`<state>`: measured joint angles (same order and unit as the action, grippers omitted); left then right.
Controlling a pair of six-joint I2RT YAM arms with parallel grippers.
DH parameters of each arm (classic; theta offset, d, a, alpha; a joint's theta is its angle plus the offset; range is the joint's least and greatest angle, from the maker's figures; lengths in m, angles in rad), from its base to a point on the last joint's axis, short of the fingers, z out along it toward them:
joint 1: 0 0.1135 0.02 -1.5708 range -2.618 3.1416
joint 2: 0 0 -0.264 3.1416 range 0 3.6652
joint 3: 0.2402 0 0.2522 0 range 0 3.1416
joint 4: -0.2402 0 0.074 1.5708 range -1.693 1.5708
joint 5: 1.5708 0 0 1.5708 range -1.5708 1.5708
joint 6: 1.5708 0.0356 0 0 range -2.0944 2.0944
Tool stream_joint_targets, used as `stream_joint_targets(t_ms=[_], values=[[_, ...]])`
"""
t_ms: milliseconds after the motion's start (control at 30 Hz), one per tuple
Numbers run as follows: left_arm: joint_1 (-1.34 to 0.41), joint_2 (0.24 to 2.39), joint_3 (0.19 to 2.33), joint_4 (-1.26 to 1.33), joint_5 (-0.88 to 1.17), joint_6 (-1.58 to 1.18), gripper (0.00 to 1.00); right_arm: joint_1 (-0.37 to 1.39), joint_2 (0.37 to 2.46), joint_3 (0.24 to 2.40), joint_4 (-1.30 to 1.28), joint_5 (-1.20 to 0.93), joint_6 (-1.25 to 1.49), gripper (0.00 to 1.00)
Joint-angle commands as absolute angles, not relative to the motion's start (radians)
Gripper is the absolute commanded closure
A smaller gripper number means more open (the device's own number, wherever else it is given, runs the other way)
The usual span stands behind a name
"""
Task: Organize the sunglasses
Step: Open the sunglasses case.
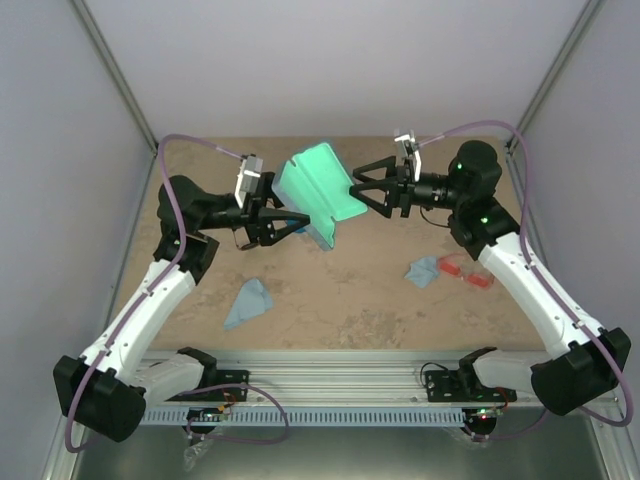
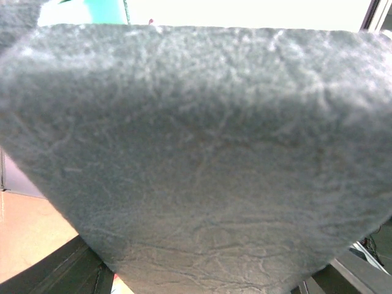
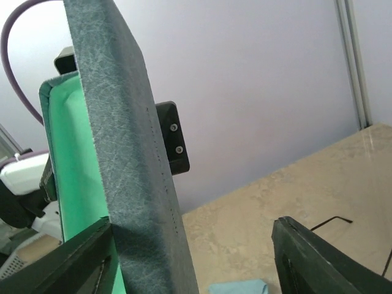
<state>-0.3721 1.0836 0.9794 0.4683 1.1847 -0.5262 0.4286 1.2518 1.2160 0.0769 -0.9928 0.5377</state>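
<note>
The grey-blue rectangular case point(image 1: 316, 188) is lifted off the table, open, with its green lining facing up. My left gripper point(image 1: 288, 226) is shut on its lower edge; the case's textured outside point(image 2: 196, 153) fills the left wrist view. My right gripper point(image 1: 360, 188) is open, its jaws on either side of the case's upright wall point(image 3: 131, 177), one finger point(image 3: 73, 257) against the green side. The red-orange sunglasses point(image 1: 467, 270) lie on the table at the right. A thin dark wire point(image 3: 334, 220) shows on the table; I cannot tell if it is the wire-framed pair.
One light blue cloth point(image 1: 424, 270) lies beside the red-orange sunglasses and shows in the right wrist view point(image 3: 239, 286). Another light blue cloth point(image 1: 247, 300) lies front left. Grey walls enclose the beige table point(image 1: 350, 310). A blue thing, likely the blue oval case, is partly in view behind the left gripper.
</note>
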Motion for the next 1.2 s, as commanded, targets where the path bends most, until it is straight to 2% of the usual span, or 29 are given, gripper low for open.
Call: stream_joint_targets(t_ms=[0,167,500,600,800,1000,1067,1167], values=[[-0.379,1.045,1.001,0.558,1.265,-0.511,0.57,0.399,1.247,1.21,0.108,-0.923,0.566,0.28],[-0.379,1.056,1.014,0.452,1.198,-0.456,0.55,0.408,1.215,1.221,0.09,-0.999,0.458,0.15],[-0.378,1.078,1.009,0.488,1.173,-0.505,0.53,0.458,1.244,1.288,-0.171,-0.949,0.199,0.19],[-0.378,1.08,1.004,0.49,1.168,-0.514,0.53,0.461,1.244,1.292,-0.191,-0.944,0.176,0.29],[-0.379,1.094,1.011,0.438,1.123,-0.519,0.48,0.472,1.264,1.327,-0.28,-0.981,0.103,0.61],[-0.378,1.109,1.007,0.382,1.07,-0.515,0.41,0.474,1.264,1.333,-0.322,-0.95,0.081,0.78],[-0.378,1.106,1.0,0.361,1.042,-0.506,0.36,0.474,1.264,1.333,-0.328,-0.924,0.081,0.82],[-0.378,1.1,0.986,0.3,0.968,-0.481,0.14,0.474,1.258,1.329,-0.336,-0.869,0.082,0.87]])
